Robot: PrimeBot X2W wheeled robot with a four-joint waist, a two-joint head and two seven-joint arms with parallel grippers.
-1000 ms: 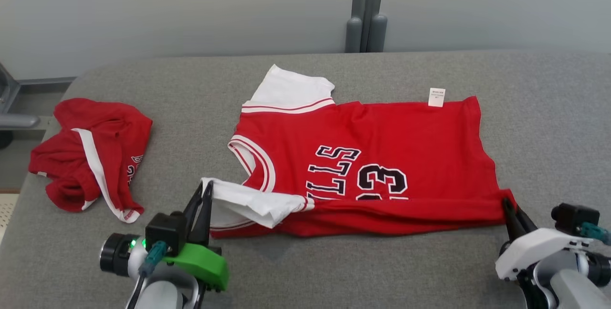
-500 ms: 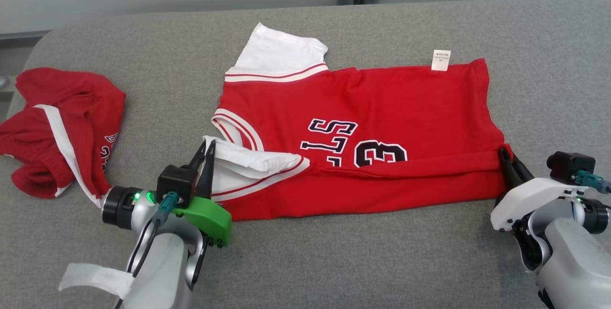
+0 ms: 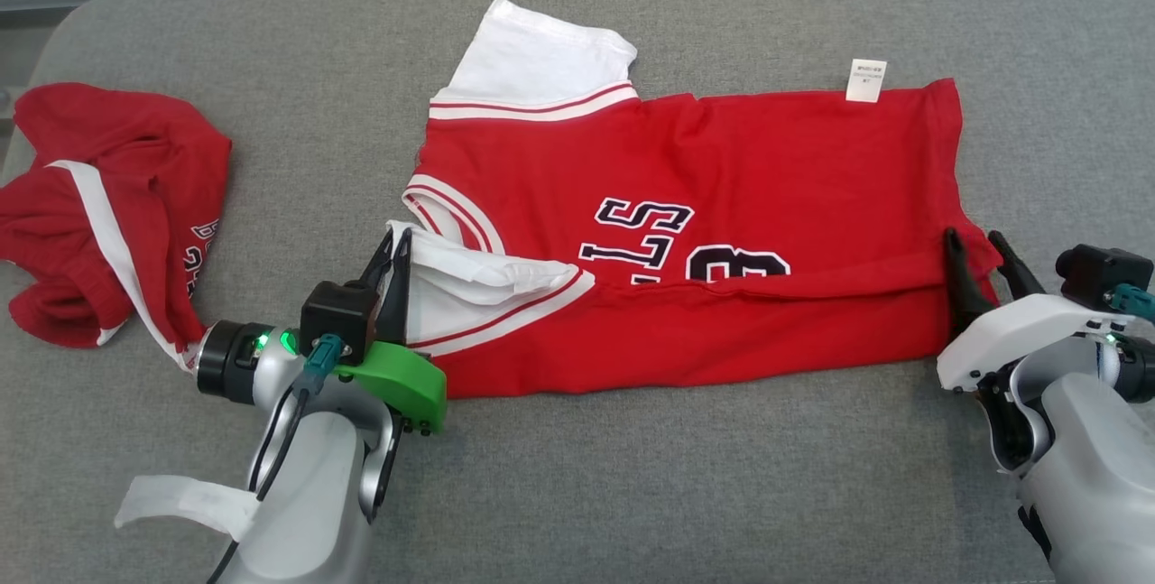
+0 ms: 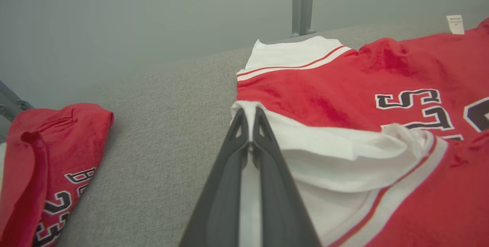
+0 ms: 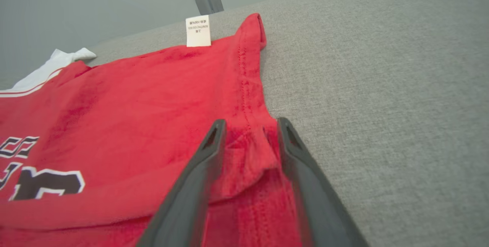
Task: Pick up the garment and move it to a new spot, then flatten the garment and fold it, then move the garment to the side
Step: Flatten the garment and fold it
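Note:
The garment, a red jersey with white sleeves, lies spread on the grey table, and its near long edge is folded up over part of the black print. My left gripper is shut on the near white sleeve, with the fingertips pinching its edge. Over at the hem corner, my right gripper stands open. In the right wrist view its fingers are apart, and the red corner lies loose between them. A small white tag sticks out at the far hem.
A second red garment lies crumpled at the table's left end, close to my left wrist. The grey padded table has bare room in front of the jersey and to its right. A grey post stands behind the table.
The head camera has tilted down. My right gripper has opened and let go of the hem corner. The near edge has come further up over the print. The left gripper stays shut on the sleeve.

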